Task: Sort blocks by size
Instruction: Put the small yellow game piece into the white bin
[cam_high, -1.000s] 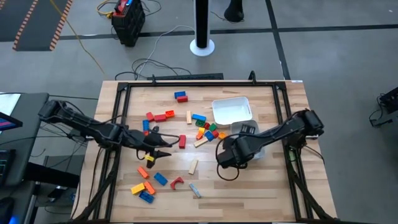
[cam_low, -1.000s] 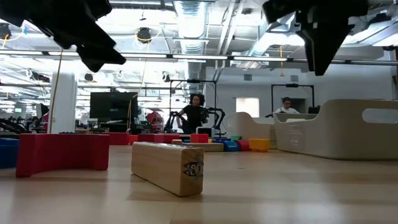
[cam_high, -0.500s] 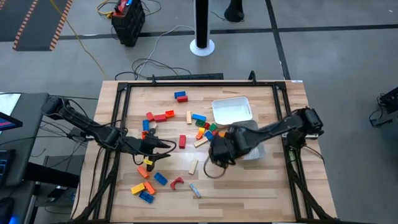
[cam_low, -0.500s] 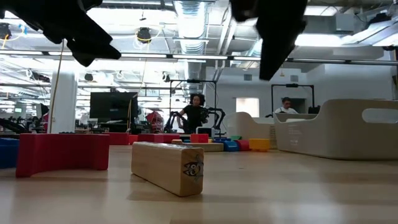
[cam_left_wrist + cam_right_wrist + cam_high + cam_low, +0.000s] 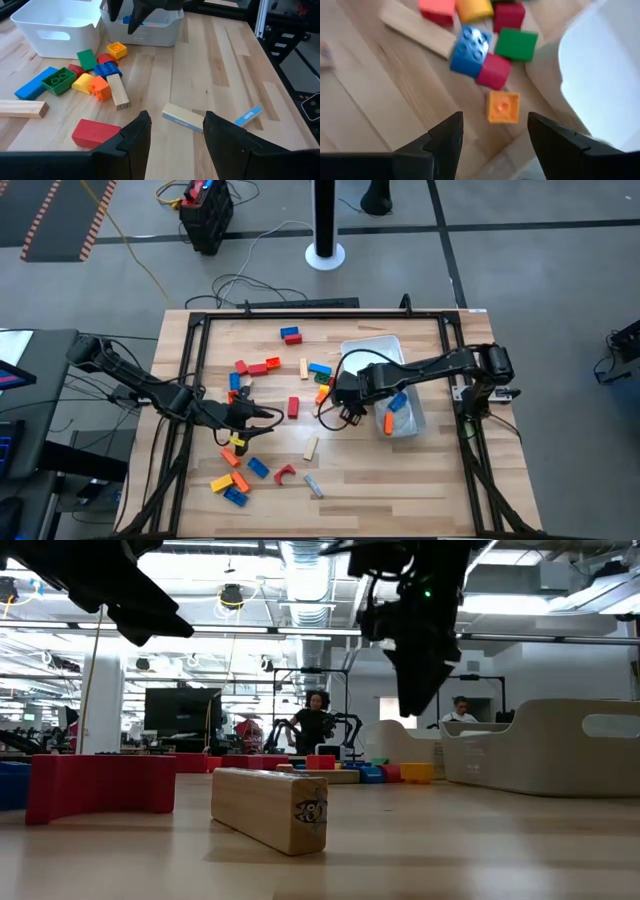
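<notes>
The blocks lie scattered over the table. A mixed cluster (image 5: 330, 387) sits beside the white tub (image 5: 372, 356). My right gripper (image 5: 338, 398) hangs open above this cluster, pointing steeply down. Ahead of its fingers (image 5: 495, 145) lies a small orange block (image 5: 503, 106), untouched, next to red (image 5: 495, 72), blue (image 5: 470, 45) and green (image 5: 516, 44) blocks. My left gripper (image 5: 268, 416) stands open over the table's left middle, with nothing between its fingers (image 5: 175, 137). A tan block (image 5: 182, 118) and a red block (image 5: 95, 134) lie on the table beyond its fingertips.
A second white tub (image 5: 402, 416) at the right holds an orange and a blue block. More blocks lie at the far side (image 5: 290, 334) and near the front left (image 5: 232, 483). A red arch (image 5: 100, 785) and a tan bar (image 5: 270, 805) lie close to the near edge.
My right gripper has moved from beside the second white tub to the left and a little toward the table's far edge, to the block cluster, sinking and tipping to point more steeply down. It has stayed open. No block has moved.
</notes>
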`<control>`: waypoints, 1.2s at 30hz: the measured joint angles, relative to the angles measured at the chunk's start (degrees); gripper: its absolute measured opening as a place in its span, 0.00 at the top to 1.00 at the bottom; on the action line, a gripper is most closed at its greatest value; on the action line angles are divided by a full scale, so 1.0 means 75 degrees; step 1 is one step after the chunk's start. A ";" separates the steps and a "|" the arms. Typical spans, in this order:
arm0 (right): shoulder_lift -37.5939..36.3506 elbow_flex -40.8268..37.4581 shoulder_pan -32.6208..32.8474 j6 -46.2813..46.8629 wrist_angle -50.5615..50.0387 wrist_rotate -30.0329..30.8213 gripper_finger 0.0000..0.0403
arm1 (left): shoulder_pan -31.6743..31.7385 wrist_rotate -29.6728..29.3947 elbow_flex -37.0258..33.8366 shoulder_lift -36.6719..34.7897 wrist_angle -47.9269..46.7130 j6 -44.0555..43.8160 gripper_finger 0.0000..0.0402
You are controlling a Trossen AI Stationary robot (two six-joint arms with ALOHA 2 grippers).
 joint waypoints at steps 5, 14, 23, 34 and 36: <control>0.0445 -0.0054 -0.0130 -0.0131 0.0039 -0.0148 0.37 | 0.0000 0.0000 0.0000 0.0000 0.0014 0.0161 0.58; 0.1279 0.0234 -0.0241 -0.0399 -0.0179 -0.0286 0.37 | 0.0000 0.0002 0.0000 0.0000 0.0016 0.0172 0.58; 0.1388 0.0143 -0.0448 -0.0594 0.0035 -0.0314 0.38 | -0.0012 0.0009 0.0000 0.0000 0.0005 0.0182 0.58; 0.1387 0.0136 -0.0317 -0.0993 0.0083 -0.0315 0.63 | -0.0015 0.0012 0.0000 0.0000 0.0009 0.0162 0.58; 0.1419 0.0141 -0.0254 -0.1016 0.0090 -0.0312 0.69 | -0.0015 0.0013 0.0000 0.0000 0.0009 0.0162 0.58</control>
